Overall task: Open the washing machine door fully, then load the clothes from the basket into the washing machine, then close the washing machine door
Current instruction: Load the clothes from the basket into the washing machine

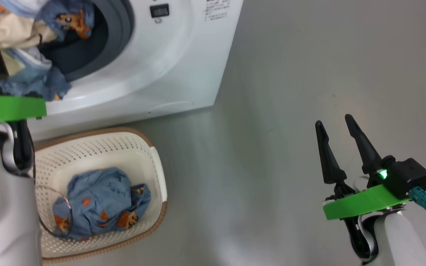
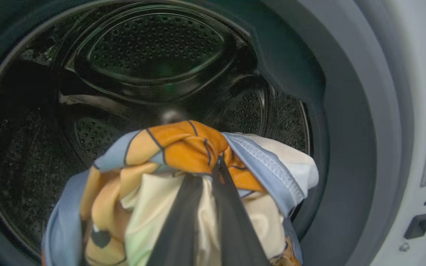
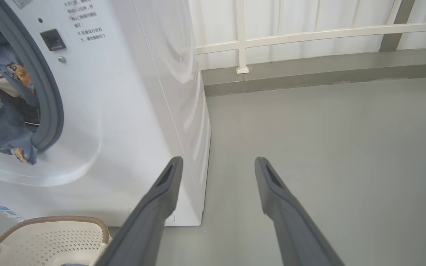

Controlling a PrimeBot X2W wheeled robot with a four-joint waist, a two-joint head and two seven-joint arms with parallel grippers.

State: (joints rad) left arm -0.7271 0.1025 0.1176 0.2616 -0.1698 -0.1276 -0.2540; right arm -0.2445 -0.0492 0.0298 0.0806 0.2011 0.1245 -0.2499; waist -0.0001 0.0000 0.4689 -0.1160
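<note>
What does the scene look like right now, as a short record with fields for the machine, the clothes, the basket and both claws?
machine: washing machine, mouth uncovered, perforated drum behind it
left arm: left claw shut on the held bundle, blue, orange and cream, at the mouth
basket: basket on the floor before the machine
left to load: one blue bear-print garment inside the basket
right arm: right claw open, empty, above the floor, right of the machine

Head view: smooth grey floor (image 1: 309, 74), pale glare lower centre. Right wrist view: white railed wall (image 3: 309, 22) above grey kerb (image 3: 309, 70), upper right.
</note>
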